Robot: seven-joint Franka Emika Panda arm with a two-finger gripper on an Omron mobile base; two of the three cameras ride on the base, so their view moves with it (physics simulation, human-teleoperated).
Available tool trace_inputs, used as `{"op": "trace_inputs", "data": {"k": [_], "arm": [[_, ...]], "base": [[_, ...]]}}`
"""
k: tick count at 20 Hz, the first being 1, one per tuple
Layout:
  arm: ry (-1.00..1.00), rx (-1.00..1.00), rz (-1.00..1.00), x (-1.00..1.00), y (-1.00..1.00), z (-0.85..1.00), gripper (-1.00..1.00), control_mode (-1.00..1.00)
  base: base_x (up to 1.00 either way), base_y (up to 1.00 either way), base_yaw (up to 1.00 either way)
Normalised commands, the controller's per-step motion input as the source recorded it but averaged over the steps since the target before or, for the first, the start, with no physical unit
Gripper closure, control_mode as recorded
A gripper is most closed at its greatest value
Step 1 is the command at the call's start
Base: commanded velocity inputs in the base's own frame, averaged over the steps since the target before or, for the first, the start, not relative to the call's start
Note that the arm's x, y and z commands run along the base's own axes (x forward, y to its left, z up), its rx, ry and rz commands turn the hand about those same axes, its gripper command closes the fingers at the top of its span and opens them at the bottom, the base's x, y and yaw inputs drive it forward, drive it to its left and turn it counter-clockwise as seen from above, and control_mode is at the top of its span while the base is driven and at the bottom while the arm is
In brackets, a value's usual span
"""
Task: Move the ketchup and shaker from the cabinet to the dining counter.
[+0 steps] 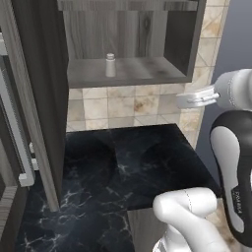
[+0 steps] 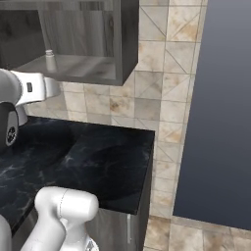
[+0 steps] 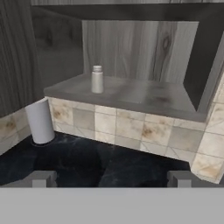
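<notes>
- Now, shaker (image 1: pixel 110 65) stood upright on cabinet (image 1: pixel 128 74) floor, left of centre
- Gripper (image 3: pixel 109 178) sat apart from shaker, fingers spread wide, nothing held
- White cylinder (image 3: pixel 40 121) stood on black counter (image 1: pixel 128 162) below

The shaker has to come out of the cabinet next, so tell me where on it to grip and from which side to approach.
Grip the shaker around its straight cylindrical body, below the narrower cap, coming in level through the cabinet's open front. It stands upright and alone on the bottom shelf near the front edge, so the fingers can likely pass either side. A top-down reach looks cramped by the board overhead.
</notes>
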Motion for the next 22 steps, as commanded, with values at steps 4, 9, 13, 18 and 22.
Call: {"op": "trace_inputs", "data": {"k": [4,9,13,18,22], "arm": [[0.00,0.01,0.00,0.41,0.34,0.00,-1.00,-1.00],[0.00,0.03,0.00,0.43,0.26,0.04,-1.00,-1.00],[0.00,0.02,0.01,0.43,0.22,0.00,-1.00,-1.00],[0.00,0.00,0.00,0.40,0.28,0.00,-1.00,-1.00],[0.00,0.00,0.00,0.38,0.22,0.01,-1.00,-1.00]], "base": [[0.00,0.00,0.00],[0.00,0.00,0.00],[0.00,0.00,0.00],[0.00,0.00,0.00],[0.00,0.00,0.00]]}}
